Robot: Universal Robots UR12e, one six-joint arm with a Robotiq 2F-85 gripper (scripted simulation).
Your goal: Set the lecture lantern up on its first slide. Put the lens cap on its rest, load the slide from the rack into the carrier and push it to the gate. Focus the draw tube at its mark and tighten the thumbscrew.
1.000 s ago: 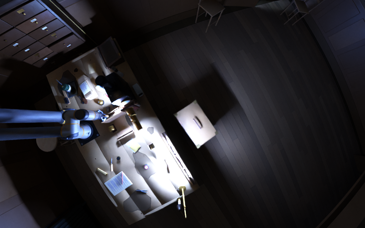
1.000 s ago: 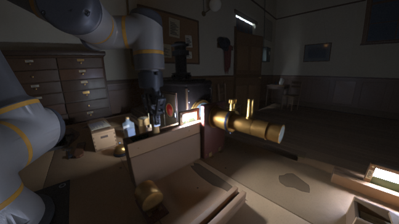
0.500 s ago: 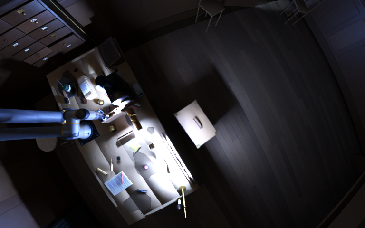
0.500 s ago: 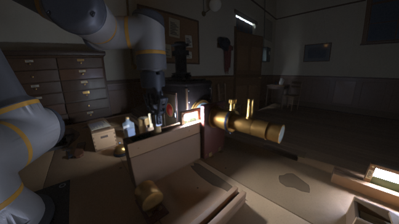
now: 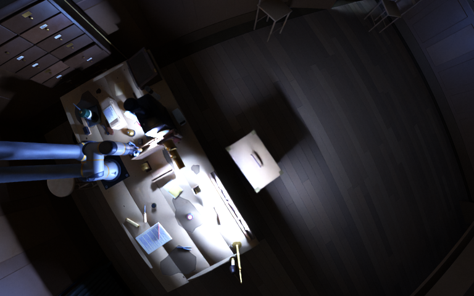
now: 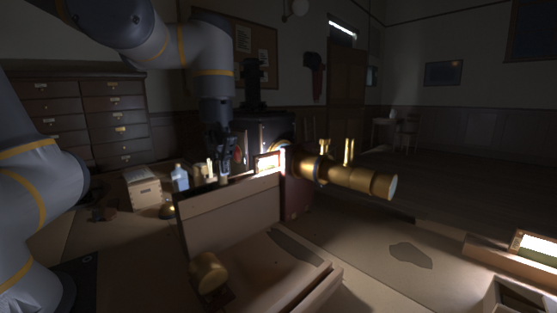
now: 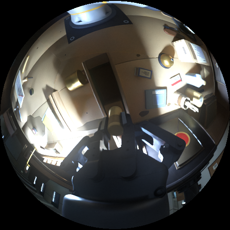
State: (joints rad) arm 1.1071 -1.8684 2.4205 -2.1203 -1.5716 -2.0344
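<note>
My gripper (image 7: 115, 126) hangs over the middle of the long wooden slide carrier (image 6: 228, 206), closed around a small upright brass knob (image 7: 115, 120) that stands on the carrier's top edge (image 6: 222, 176). The carrier runs toward the lantern's gate, where a lit slide frame (image 6: 267, 162) glows beside the dark lantern body (image 6: 262, 129). The brass draw tube (image 6: 348, 174) points right with its lens bare. Two brass thumbscrews (image 6: 335, 148) stand on top of the tube. The brass lens cap (image 6: 207, 271) lies on a small rest on the near bench.
Behind the lantern stand a drawer cabinet (image 6: 86, 120) and a notice board. A bottle (image 6: 179, 177), a labelled box (image 6: 142, 187) and a brass bell (image 6: 166, 210) sit left of the carrier. A lit slide rack (image 6: 530, 249) lies far right on the bench.
</note>
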